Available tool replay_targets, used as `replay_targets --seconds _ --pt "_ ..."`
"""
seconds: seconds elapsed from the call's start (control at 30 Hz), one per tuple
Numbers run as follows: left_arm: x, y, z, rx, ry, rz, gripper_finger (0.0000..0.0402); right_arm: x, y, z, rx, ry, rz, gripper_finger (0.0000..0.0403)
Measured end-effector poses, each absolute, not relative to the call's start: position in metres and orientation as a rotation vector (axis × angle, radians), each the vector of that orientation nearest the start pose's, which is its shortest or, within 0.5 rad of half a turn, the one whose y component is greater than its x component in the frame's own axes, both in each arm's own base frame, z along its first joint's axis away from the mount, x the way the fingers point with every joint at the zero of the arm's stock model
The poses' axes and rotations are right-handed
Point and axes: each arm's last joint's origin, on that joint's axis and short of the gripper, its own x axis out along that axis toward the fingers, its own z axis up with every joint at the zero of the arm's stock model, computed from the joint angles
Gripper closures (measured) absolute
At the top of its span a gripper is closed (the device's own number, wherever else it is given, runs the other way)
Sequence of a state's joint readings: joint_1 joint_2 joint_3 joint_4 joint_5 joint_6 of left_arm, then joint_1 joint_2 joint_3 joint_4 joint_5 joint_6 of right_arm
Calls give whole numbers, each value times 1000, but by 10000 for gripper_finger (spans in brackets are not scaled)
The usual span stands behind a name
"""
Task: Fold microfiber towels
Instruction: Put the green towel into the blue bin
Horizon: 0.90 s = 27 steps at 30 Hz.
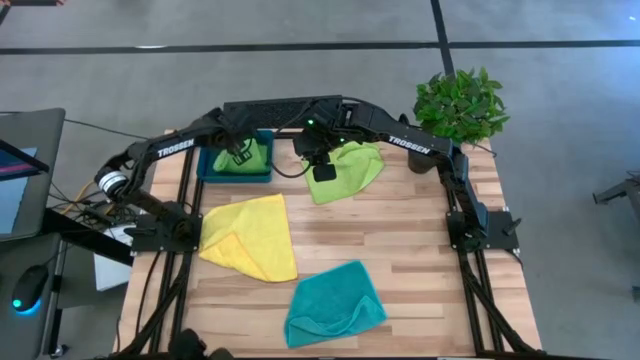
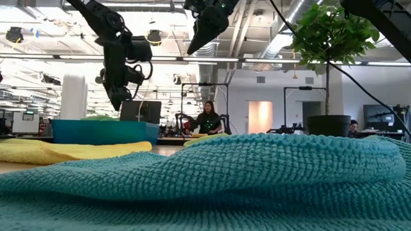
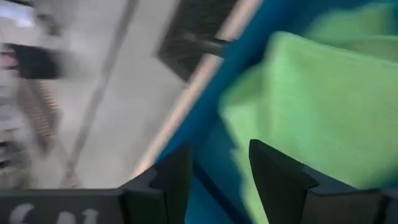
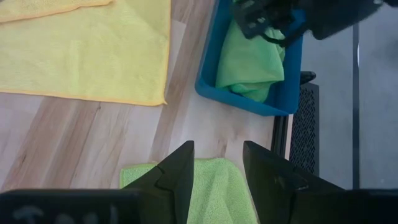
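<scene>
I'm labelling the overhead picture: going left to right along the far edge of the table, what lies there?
Rigid dark-teal rectangular tray holding a folded lime-green microfiber towel → loose lime-green microfiber towel spread on the wood → leafy green potted plant at the corner.

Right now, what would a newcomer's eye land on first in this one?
Bright towels on the wooden table: a yellow towel at left, a teal towel near the front. At the back, the open left gripper hovers over a lime green towel lying in the blue tray; the open right gripper hangs above a second green towel.
</scene>
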State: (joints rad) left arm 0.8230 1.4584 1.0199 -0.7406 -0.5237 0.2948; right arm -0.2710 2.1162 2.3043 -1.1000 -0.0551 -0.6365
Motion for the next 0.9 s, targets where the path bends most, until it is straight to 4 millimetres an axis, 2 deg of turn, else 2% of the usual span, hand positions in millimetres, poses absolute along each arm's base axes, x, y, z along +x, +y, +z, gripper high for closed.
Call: replay_targets --seconds 0.17,0.33,0.57,0.9 --pt "173 189 232 -167 1352 717 248 430 -118 357 -443 927 93 242" --pt "173 182 213 -236 1374 596 248 430 -118 357 -447 927 95 242" --pt "164 190 192 -232 1507 775 248 430 -118 357 -452 926 97 242" --pt "151 204 190 -214 1526 956 248 430 -118 357 -459 926 101 242"
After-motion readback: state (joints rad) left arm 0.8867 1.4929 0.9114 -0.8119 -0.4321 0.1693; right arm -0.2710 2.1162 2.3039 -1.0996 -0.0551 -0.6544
